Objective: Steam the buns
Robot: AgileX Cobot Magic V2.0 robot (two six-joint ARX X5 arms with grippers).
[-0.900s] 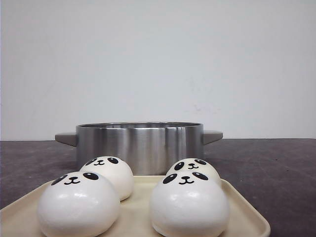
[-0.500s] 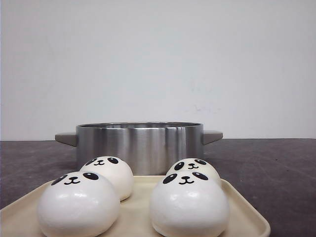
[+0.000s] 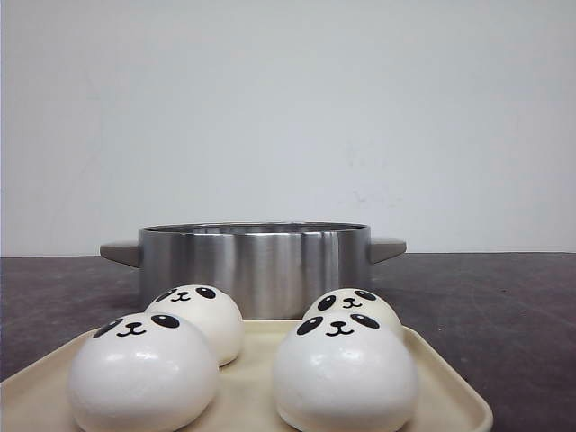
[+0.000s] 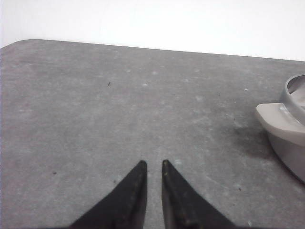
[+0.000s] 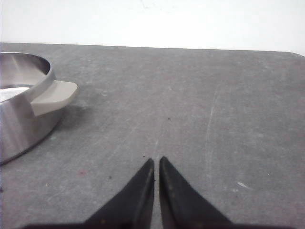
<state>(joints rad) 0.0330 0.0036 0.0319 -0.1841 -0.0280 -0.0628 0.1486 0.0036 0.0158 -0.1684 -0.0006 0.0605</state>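
Observation:
Four glossy white buns with black panda faces sit on a beige tray (image 3: 450, 389) at the near edge of the front view: front left (image 3: 144, 373), back left (image 3: 205, 317), back right (image 3: 353, 303), front right (image 3: 345, 376). Behind them stands a steel pot (image 3: 255, 265) with grey handles. My left gripper (image 4: 153, 163) is shut and empty over bare table, to the left of the pot (image 4: 291, 136). My right gripper (image 5: 157, 159) is shut and empty over bare table, to the right of the pot (image 5: 19, 117). Neither gripper shows in the front view.
The dark grey table (image 3: 504, 306) runs back to a white wall. The pot's handles stick out to either side, one in the left wrist view (image 4: 278, 118) and one in the right wrist view (image 5: 52, 95).

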